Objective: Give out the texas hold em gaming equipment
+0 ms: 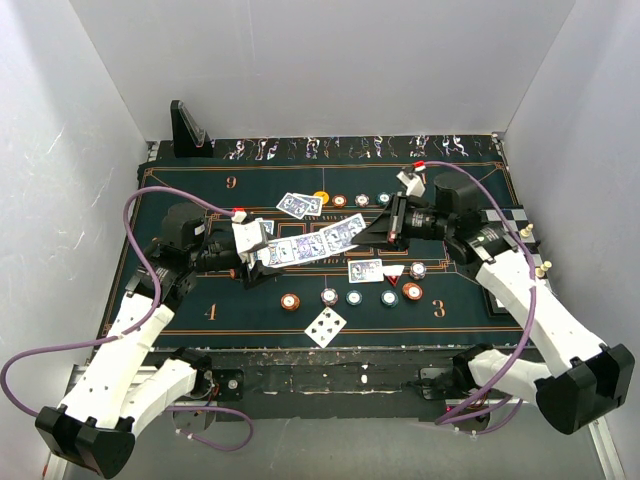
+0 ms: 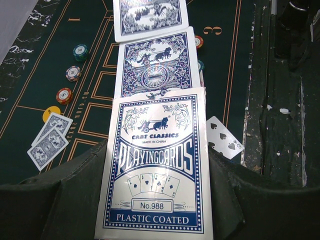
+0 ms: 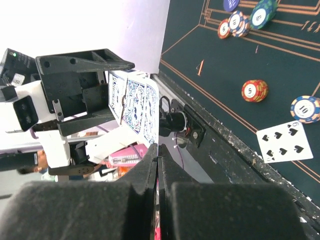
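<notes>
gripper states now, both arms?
left gripper: partly open, holding the playing-card pack.
right gripper: closed on the edge of the far playing card.

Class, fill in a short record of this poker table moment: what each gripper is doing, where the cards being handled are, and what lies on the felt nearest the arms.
left gripper: gripping card pack, held above the felt
right gripper: shut on end card of the row extending from the pack
nearest the arms: face-up spade card
just beyond it: row of chips
</notes>
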`<state>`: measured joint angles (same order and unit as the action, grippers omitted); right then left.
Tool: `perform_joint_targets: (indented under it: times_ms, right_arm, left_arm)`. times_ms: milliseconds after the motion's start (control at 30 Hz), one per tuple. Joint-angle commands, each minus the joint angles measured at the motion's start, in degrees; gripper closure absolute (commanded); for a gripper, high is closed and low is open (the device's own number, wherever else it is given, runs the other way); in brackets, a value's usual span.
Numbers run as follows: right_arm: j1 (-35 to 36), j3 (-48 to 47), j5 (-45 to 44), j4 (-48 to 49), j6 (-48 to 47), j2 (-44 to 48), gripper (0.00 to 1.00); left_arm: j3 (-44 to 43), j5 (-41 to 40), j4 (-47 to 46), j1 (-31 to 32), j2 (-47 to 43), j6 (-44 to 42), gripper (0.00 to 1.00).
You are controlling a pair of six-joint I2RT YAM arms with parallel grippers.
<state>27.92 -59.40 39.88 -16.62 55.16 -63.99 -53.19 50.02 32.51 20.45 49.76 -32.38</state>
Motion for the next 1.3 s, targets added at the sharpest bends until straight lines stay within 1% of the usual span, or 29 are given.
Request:
perform_joint_targets:
  times_ms: [0, 100, 200, 367, 467, 667, 867, 1033, 1067, 1200, 1267]
  right_arm:
    - [-4.1, -0.2, 0.2, -3.4, -2.4, 4.2, 0.99]
    - [-7.3, 1.5, 0.4, -5.5, -3.7, 6.2, 0.99]
    - [-10.5, 5.4, 1.0, -5.2, -3.7, 8.0, 0.99]
    - [-12.1, 13.2, -0.5, 0.4, -3.5, 6.0, 0.99]
    - [-12.0, 17.6, -2.5, 5.7, -4.2, 1.2, 0.99]
    - [-12.0, 17.6, -9.6, 11.6, -6.5, -12.1, 0.99]
    - [-11.5, 14.8, -13.2, 14.0, -7.6, -21.8, 0.99]
    - [-10.1, 14.0, -16.1, 12.7, -7.9, -26.5, 0.99]
    - [-9.8, 14.1, -16.7, 12.1, -7.9, -26.8, 0.96]
    - [-9.6, 14.3, -18.6, 8.2, -8.5, -24.7, 0.69]
    - [-9.5, 14.0, -20.0, 5.3, -9.1, -22.2, 0.59]
  left_arm:
    - [-0.2, 1.0, -1.5, -0.2, -1.4, -0.2, 1.0]
    - [-0.3, 0.9, -1.3, -0.2, -1.3, -0.5, 1.0]
    - [-0.7, 0.7, -1.0, -0.1, -1.4, -0.8, 1.0]
    - [-0.9, 0.8, -1.0, -0.2, -1.3, -0.4, 1.0]
    - [-1.0, 0.8, -1.0, -0.2, -1.2, -0.3, 1.0]
    - [-1.6, 0.7, -0.7, -0.2, -1.1, -0.2, 1.0]
    - [-1.7, 0.7, -0.4, -0.1, -1.1, -0.2, 1.0]
    - [-1.4, 1.0, -0.4, -0.2, -1.1, -0.1, 1.0]
    - [-1.4, 0.9, -0.4, -0.2, -1.2, -0.1, 1.0]
    - [-1.4, 0.8, -0.3, -0.2, -1.3, -0.2, 1.0]
    - [-1.5, 1.0, -0.3, -0.1, -1.2, -0.4, 1.0]
